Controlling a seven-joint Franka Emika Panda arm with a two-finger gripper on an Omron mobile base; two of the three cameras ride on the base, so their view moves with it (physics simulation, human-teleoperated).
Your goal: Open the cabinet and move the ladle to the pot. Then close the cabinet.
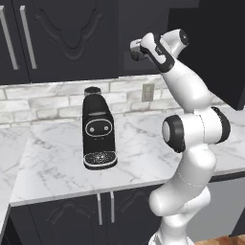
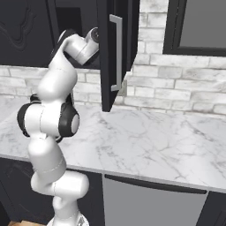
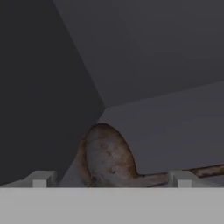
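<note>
The cabinet's right door stands swung out over the counter, its long silver handle facing the right base view. My arm reaches up into the opened cabinet. On the cabinet's floor lies the ladle: a rusty dark bowl against the back corner, with its thin handle running off to the right. My gripper is open, its fingertips far apart on either side of the ladle's bowl and just short of it. The pot is out of view.
A black coffee machine stands on the marble counter below and left of my arm. A wall outlet sits in the brick backsplash. A dark-framed window lies right of the open door. Black under-counter cabinets are below.
</note>
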